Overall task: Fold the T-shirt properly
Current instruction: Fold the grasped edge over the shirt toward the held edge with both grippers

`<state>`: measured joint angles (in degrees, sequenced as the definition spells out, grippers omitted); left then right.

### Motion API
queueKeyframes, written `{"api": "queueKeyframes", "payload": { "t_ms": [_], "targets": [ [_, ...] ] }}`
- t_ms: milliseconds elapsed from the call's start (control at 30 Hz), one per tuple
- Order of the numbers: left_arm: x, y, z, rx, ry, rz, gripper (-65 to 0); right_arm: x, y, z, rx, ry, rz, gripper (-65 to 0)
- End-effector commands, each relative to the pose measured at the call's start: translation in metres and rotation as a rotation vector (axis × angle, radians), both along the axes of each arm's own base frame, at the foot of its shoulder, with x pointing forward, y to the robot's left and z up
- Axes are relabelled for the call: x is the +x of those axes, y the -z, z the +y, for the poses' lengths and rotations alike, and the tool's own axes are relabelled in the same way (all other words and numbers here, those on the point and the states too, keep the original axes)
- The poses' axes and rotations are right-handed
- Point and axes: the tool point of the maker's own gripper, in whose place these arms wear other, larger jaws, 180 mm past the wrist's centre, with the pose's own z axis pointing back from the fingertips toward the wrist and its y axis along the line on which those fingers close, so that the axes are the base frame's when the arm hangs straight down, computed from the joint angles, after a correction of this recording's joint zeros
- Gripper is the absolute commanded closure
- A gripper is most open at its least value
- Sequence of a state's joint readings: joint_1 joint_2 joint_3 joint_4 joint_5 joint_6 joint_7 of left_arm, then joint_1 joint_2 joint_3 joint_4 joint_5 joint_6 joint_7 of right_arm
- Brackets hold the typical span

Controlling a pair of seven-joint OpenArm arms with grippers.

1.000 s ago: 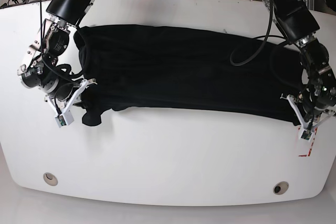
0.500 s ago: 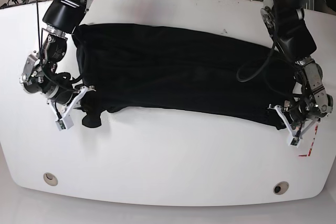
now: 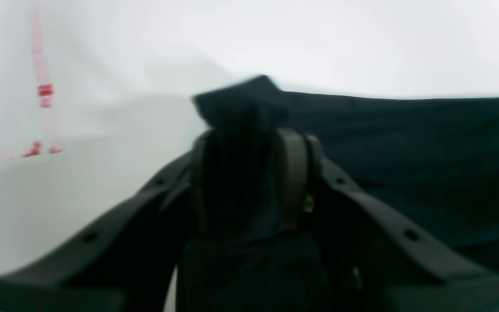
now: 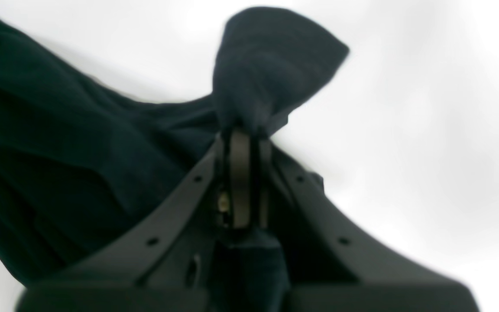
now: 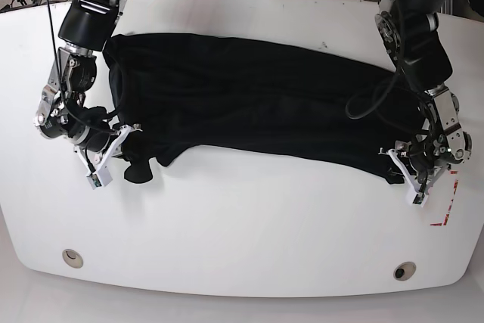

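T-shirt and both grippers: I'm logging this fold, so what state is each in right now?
T-shirt: spread lengthwise across the white table, folded over itself, near edge lifted at both ends.
Right gripper: shut on a bunched corner of the T-shirt.
Left gripper: jaws parted, cloth between them; whether it is gripped I cannot tell.

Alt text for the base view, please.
A black T-shirt lies folded into a long band across a white table. The right hand pinches its corner at one end; the left hand is at the other end.
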<state>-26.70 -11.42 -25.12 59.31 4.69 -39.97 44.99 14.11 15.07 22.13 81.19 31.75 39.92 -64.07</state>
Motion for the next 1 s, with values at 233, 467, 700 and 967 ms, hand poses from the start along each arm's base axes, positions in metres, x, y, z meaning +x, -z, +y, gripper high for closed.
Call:
{"api": "queueKeyframes", "payload": {
  "t_ms": [233,467,700,967],
  "targets": [
    [0.031,-0.043,0.006,-0.004,-0.005,-0.150,-1.0,0.014,-0.023,-0.003,0.004,0.004,-0.079,0.0],
    [0.034,-0.047,0.012,-0.001,-0.038,-0.168,-0.6,0.014,-0.024,-0.006,0.001,0.008,-0.081,0.0],
    [0.033,-0.051,0.028,0.021,-0.075,-0.175,-20.0,0.015,-0.025,-0.006,0.001,0.008,-0.083,-2.2],
    [0.029,-0.052,0.057,0.040,-0.200,-0.175,-42.8,0.014,-0.025,-0.010,-0.012,0.008,-0.080,-2.2]
  ]
}}
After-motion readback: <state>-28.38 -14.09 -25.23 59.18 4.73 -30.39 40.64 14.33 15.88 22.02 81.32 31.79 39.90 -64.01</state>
